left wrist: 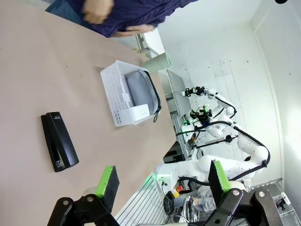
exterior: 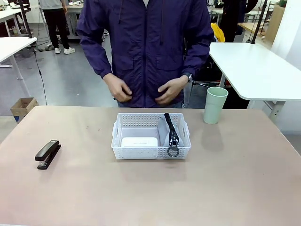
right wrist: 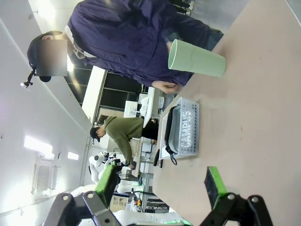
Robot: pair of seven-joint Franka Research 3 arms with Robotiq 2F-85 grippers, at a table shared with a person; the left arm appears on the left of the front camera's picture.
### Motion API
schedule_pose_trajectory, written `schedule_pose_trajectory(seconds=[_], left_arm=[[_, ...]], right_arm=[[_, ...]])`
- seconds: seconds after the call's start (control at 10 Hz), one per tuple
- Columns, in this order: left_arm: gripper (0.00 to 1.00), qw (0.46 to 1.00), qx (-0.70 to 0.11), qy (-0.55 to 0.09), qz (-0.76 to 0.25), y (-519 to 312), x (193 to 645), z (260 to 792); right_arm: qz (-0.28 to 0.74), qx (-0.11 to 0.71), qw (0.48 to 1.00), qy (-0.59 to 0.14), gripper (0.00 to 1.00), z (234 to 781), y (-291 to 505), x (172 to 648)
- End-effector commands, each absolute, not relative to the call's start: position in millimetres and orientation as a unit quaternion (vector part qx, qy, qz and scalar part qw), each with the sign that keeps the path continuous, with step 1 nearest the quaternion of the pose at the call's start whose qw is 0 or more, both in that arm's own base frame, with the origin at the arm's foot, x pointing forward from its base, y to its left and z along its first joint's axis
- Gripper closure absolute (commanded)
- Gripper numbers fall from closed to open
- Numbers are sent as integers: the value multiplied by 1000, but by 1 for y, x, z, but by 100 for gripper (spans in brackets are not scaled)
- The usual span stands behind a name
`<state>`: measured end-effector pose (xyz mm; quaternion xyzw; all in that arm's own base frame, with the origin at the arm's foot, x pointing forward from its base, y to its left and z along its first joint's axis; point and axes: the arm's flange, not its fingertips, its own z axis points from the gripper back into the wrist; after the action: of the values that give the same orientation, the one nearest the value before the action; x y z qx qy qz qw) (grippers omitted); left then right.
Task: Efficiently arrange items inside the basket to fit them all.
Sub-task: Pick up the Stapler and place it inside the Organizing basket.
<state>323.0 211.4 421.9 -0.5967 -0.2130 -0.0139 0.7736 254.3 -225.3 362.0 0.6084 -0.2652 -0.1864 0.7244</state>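
While the left claw [left wrist: 162, 179] sits wide open, green pads [left wrist: 107, 181] far apart and gripping nothing, the right claw [right wrist: 160, 183] is the same: jaws wide, not holding anything. Both are off the counter [exterior: 235, 188] and well apart from every item.

Nearest the left claw is the black stapler [exterior: 48, 154]. It lies flat and closed near the counter's left edge, about halfway between the near and far edges. It's outside the basket, with bare counter between the two.

The white lattice basket [exterior: 141, 153] sits mid-counter, a bit closer to the far edge than the near one, long sides parallel to those edges. Two items are in it:
- The white box [exterior: 139, 141] lies flat in the basket's near-left part, against the near wall.
- The grey pouch [exterior: 161, 133] takes the right part, just beside the box; can't tell if they touch. Its black strap [exterior: 170, 125] runs along the top toward the near wall, and the ring [exterior: 173, 151] hangs over that wall's rim on the outside.

The pale green cup [exterior: 215, 105] stands upright, mouth up, near the far edge and toward the far-right corner. It's outside the basket, near its far-right corner but clear of it.

At the far edge a person in a dark purple jacket stands facing the counter. One hand [exterior: 118, 88] and the other hand [exterior: 171, 89] are held at the waist, above the far edge, touching nothing on the counter.
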Motion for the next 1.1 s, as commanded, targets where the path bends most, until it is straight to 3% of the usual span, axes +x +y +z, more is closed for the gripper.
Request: schedule_pose_trajectory(seconds=[0.0, 0.3, 0.5, 0.7, 1.0], left_arm=[[0, 772, -598, -214, -19, 211, 319, 421], [0, 774, -597, -213, -14, 211, 323, 422], [0, 885, -453, -100, -41, 150, 323, 441], [0, 949, -300, -32, -87, 93, 320, 438], [0, 971, -210, -55, -100, 52, 323, 418]], right_arm=[[-181, 611, 719, -277, 0, 364, -224, 255], [-181, 611, 719, -277, 0, 364, -224, 255], [-181, 611, 719, -277, 0, 364, -224, 255], [-181, 611, 719, -277, 0, 364, -224, 255], [-181, 611, 719, -277, 0, 364, -224, 255]])
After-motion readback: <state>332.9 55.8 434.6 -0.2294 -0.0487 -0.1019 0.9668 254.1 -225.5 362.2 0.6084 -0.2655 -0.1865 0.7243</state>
